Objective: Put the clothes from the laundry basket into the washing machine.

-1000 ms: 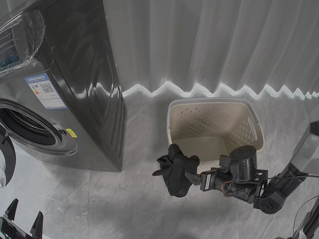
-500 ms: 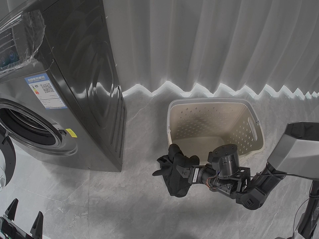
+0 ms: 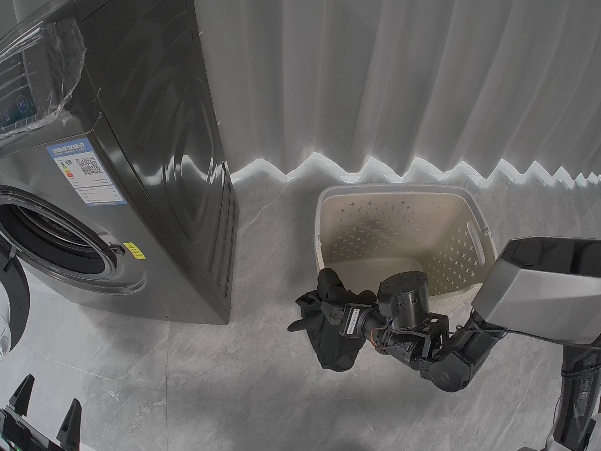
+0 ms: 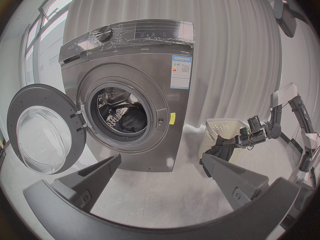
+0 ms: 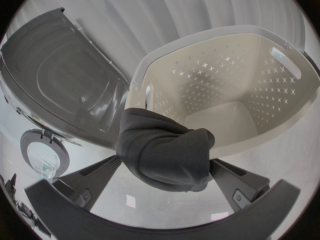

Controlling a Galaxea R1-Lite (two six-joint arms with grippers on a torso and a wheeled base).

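Right gripper (image 3: 330,319) fingers still open around a black garment (image 3: 332,346), starting to close. The cloth is bunched between the fingers, with the rest hanging down below them. In the head view the garment hangs at 7 o'clock of the laundry basket (image 3: 400,190), just outside its near-left corner and above the floor (image 3: 219,377). The cloth is draped over the rim. The right arm runs out from the gripper toward 4 o'clock, across the basket's near edge.

The basket is beige with star-shaped holes and stands upright on the floor. Its bottom is bare.

Left gripper (image 4: 160,158) fingers spread wide, nothing between them. It sits at 7 o'clock in the head view, low, well apart from the basket and garment.

The washing machine (image 4: 133,57) stands at 9 o'clock of the basket with a strip of floor between them. Its round door (image 4: 43,130) is swung fully open. Dark clothes (image 4: 131,119) lie inside the drum, seen from the left wrist. Plastic film covers the control panel.

A white curtain (image 3: 407,64) hangs at 12 o'clock behind the basket and machine.
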